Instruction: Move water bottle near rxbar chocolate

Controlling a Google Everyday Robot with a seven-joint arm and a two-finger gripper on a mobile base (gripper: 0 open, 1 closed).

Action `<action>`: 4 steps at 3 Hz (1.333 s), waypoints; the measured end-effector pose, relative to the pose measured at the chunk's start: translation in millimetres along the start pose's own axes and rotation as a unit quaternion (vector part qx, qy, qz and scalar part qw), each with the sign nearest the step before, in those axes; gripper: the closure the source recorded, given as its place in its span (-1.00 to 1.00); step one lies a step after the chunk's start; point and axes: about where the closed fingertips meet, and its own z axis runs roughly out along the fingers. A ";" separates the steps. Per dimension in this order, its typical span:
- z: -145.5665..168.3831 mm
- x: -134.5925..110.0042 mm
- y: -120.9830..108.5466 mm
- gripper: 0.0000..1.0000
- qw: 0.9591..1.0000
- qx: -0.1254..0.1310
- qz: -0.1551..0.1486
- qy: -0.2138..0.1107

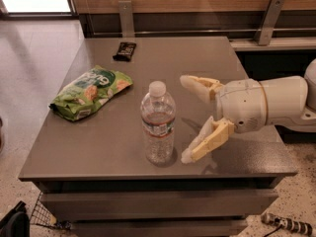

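The tool [186,118] hangs low over the bench [98,147], fingers spread wide and holding nothing. The water bottle [158,125] stands upright just ahead of it, ungrasped. The chocolate bar [125,50] lies well beyond the bottle, so gripping and carrying both remain.

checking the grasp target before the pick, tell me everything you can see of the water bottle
The water bottle is clear ribbed plastic with a white cap and a white, red and blue label band around its middle. It stands upright near the front of the grey table, which is all that touches it. The gripper hangs just to its right in the picture, fingers spread open toward it, not touching it.
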 end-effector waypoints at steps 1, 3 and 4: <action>13.1 -2.2 2.2 -1.00 0.999 -0.012 0.001 -0.037; 36.4 -8.7 11.3 -0.21 0.997 -0.037 -0.011 -0.067; 37.7 -10.1 12.1 0.23 0.997 -0.039 -0.012 -0.066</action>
